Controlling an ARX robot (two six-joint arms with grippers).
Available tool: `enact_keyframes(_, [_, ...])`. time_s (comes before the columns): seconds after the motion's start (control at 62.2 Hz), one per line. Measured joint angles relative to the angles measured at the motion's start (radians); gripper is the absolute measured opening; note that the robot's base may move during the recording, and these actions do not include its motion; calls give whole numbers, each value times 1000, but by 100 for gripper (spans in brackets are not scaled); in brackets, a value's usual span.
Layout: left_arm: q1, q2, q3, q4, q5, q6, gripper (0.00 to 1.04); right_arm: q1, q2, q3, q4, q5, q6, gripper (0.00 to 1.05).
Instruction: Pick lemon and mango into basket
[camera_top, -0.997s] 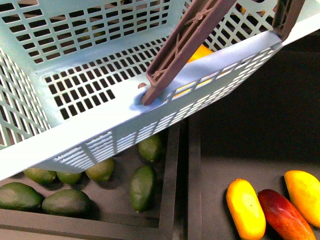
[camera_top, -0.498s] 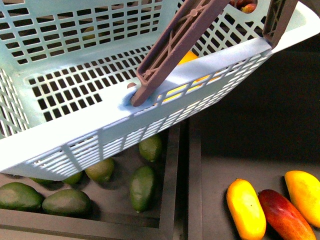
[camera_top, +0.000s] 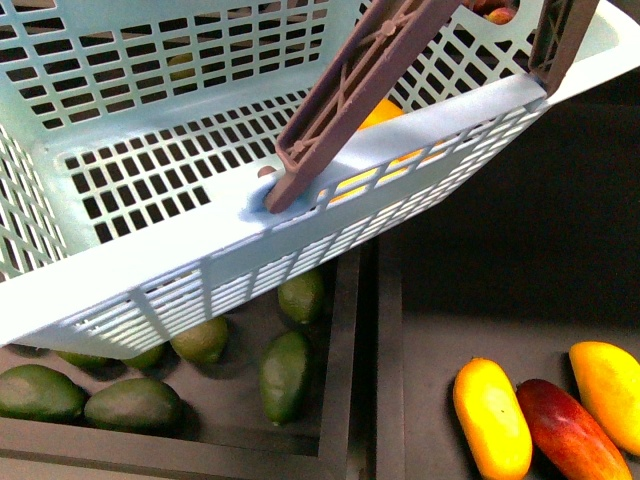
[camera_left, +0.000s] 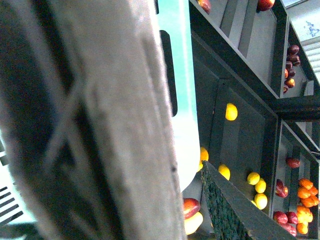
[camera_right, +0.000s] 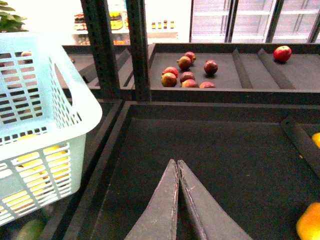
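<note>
The pale turquoise basket (camera_top: 200, 240) hangs tilted in the air and fills the upper left of the front view, above a bin of avocados. My left gripper (camera_left: 165, 170) is shut on its brown handle (camera_top: 350, 100), which fills the left wrist view (camera_left: 100, 125). A yellow-orange fruit (camera_top: 385, 112) lies inside the basket. Two yellow-orange mangoes (camera_top: 490, 418) (camera_top: 608, 390) lie in the lower right bin. Lemons (camera_left: 230, 111) show in a far bin. My right gripper (camera_right: 176, 162) is shut and empty above a dark bin, to the right of the basket (camera_right: 45, 125).
Green avocados (camera_top: 285, 375) lie in the bin under the basket. A dark red mango (camera_top: 570, 430) lies between the two yellow ones. Black bin dividers (camera_top: 365, 380) separate the bins. Red apples (camera_right: 187, 72) sit in a bin further back.
The basket has shifted slightly left and its far right corner has moved a little down in the front view; over the last half second it barely moved.
</note>
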Motion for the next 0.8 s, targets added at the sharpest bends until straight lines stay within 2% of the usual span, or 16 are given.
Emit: enact_keyframes(0.804, [0, 0, 0, 0, 1, 0, 26, -1, -340, 0, -330, 0, 0, 2])
